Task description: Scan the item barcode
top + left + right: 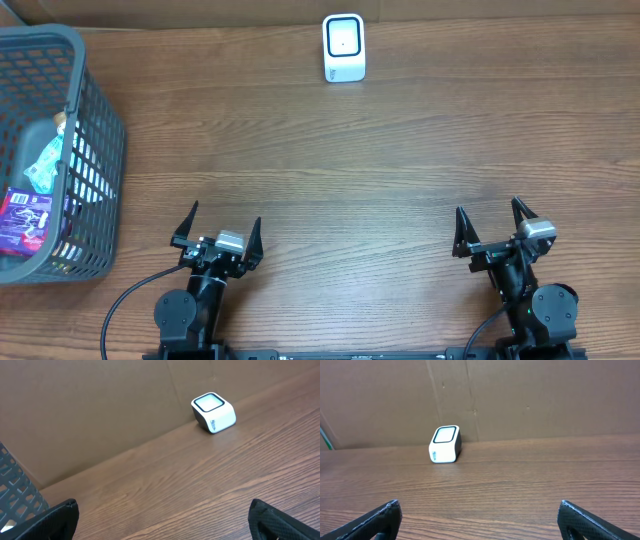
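Left hand (224, 215) and right hand (488, 208) spread wide, both empty.
The purple packet (25, 220) lies in the basket (95, 90), far left of the scanner (344, 47). It looks light, crinkly and slippery; best pinched by a flat edge.

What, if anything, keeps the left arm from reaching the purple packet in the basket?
Likely nothing, so yes. The left pincer stands open beside the grey basket, whose top is open. The purple packet lies low inside, so the arm must come over the rim.
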